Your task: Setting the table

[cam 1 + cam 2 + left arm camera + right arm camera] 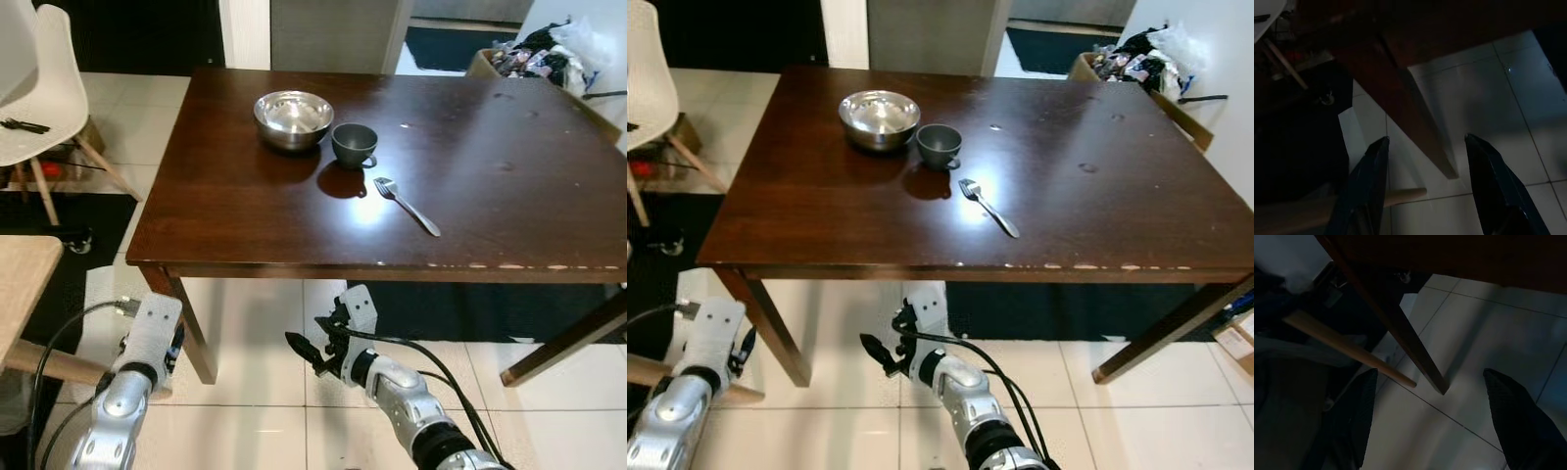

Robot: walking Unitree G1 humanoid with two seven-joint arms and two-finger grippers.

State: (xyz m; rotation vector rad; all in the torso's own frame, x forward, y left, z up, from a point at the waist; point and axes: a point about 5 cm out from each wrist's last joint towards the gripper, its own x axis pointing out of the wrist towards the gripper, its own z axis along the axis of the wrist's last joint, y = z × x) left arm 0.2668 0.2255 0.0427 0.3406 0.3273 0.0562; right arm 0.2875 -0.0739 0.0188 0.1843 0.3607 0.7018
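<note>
Both jaws hang wide and empty below the desk [245, 225]; bowl [293, 118], cup [354, 145] and fork [406, 205] lie above them. Rising carelessly, the right gripper [315, 350] could strike the desk edge

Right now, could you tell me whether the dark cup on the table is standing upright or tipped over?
Upright. The cup stands on the table with its open mouth facing up, beside the steel bowl.

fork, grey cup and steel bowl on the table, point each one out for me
fork [407, 207], left eye view, on the middle of its handle.
grey cup [353, 144], left eye view, on its outer wall below the rim.
steel bowl [293, 115], left eye view, on the inside of its basin.
</note>
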